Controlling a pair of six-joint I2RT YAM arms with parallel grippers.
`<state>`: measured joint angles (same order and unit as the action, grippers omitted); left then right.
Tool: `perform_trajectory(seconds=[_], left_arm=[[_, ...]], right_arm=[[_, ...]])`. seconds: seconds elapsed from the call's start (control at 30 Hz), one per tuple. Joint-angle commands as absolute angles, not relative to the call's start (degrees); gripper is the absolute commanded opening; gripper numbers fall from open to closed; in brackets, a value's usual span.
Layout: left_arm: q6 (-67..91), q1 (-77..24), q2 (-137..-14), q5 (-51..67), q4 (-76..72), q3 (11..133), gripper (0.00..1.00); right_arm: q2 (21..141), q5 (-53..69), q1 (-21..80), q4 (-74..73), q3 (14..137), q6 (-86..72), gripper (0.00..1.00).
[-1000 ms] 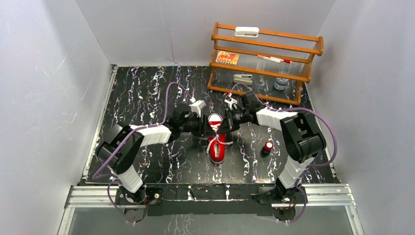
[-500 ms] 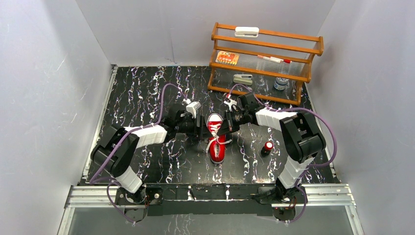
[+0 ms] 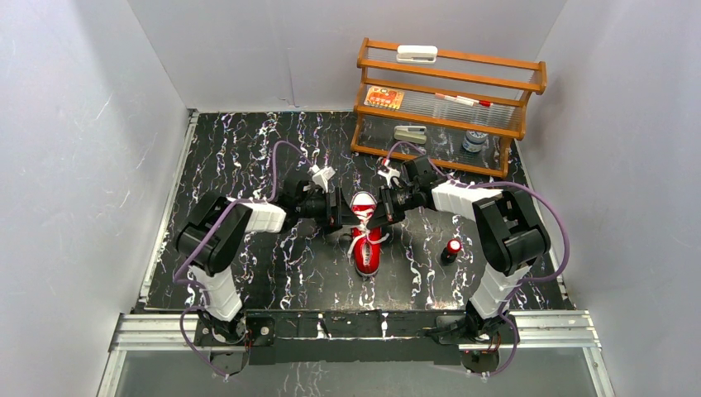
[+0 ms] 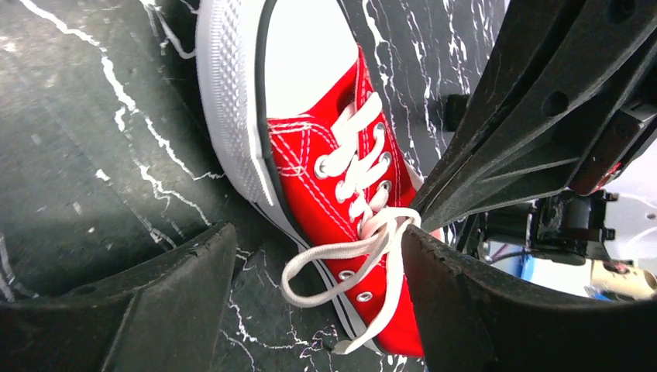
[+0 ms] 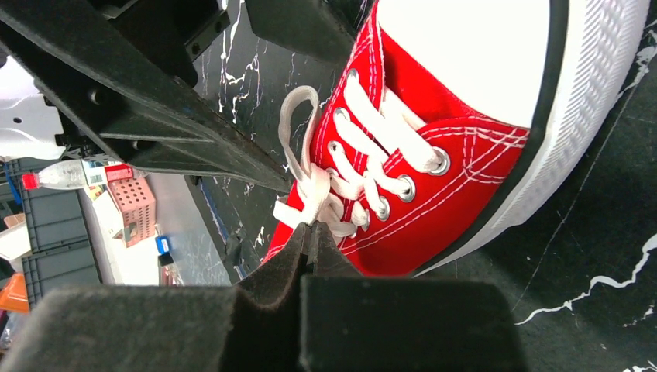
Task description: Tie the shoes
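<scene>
The red sneaker [image 3: 368, 252] with white sole and toe cap lies mid-table, between both grippers. My left gripper [image 3: 337, 213] is open beside the shoe's left side. In the left wrist view [image 4: 318, 271] a loose white lace loop [image 4: 341, 260] hangs over the shoe's red side [image 4: 325, 167], close to the right-hand finger [image 4: 496, 310]. My right gripper [image 3: 377, 217] sits over the lacing from the right. In the right wrist view [image 5: 311, 230] it is shut on the white laces [image 5: 308, 190] at the top of the lacing of the shoe [image 5: 465, 155].
A small red-and-black cylinder [image 3: 452, 248] stands right of the shoe. A wooden rack [image 3: 450, 83] with small items stands at the back right. White walls close in the black marbled table [image 3: 248, 157] on the left, back and right.
The left arm has drawn slightly back to the left, its elbow swinging farther from the near edge. The right gripper and the shoe have stayed put.
</scene>
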<state>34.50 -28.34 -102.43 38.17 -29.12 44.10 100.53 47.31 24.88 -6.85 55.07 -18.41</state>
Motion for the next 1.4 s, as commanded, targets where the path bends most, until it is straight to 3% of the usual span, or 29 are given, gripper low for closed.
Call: perform_trajectory(seconds=[0.0,0.2,0.47,0.57,1.0,1.13,1.37], left_arm=[[36.9,-28.3,-104.3,46.0,-34.0,45.6,0.70],[35.3,-28.3,-99.0,42.5,-31.8,42.2,0.40],[34.2,-28.3,-94.9,42.0,-28.0,40.5,0.17],[34.9,-28.3,-94.3,41.9,-27.5,40.3,0.01],[35.9,-28.4,-90.0,41.1,-23.6,37.6,0.00],[37.0,-28.4,-88.0,40.9,-23.6,36.3,0.00],[39.8,-28.5,-87.3,41.8,-25.7,35.0,0.00]], right_arm=[[98.3,48.1,25.1,-7.7,57.6,-17.9,0.00],[96.7,44.6,25.1,-12.2,58.6,-16.7,0.00],[94.4,38.4,25.6,-20.5,60.8,-14.5,0.00],[94.6,34.9,26.6,-24.3,62.4,-13.0,0.00],[98.8,10.4,32.0,-38.0,73.8,-8.7,0.00],[100.2,8.2,33.3,-39.8,76.1,-6.6,0.00],[103.7,-5.7,40.7,-44.7,80.4,-3.8,0.00]])
